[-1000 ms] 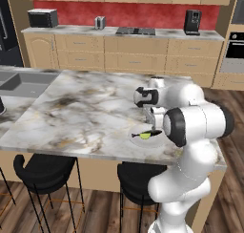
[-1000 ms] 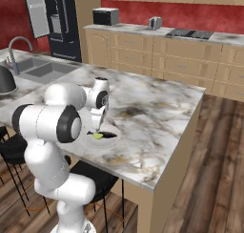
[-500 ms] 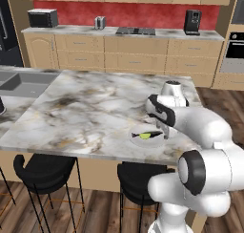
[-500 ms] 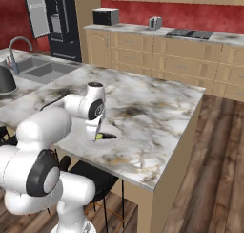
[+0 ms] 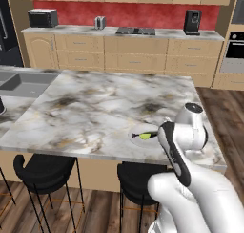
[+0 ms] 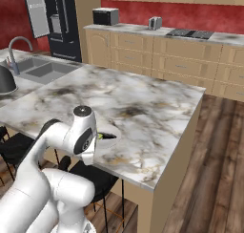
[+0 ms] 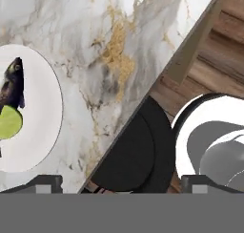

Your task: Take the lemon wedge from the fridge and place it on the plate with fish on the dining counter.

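one lemon wedge (image 7: 9, 122) on one plate (image 7: 40, 132), touching the fish (image 7: 13, 84); plate cut off; end effector (image 7: 121, 182) open, empty.

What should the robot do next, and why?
Probably just pull the arm a bit further back from the counter and stop. The lemon wedge already lies on the plate against the dark fish, and the gripper is open and empty, off past the counter's edge, so nothing seems left to carry.
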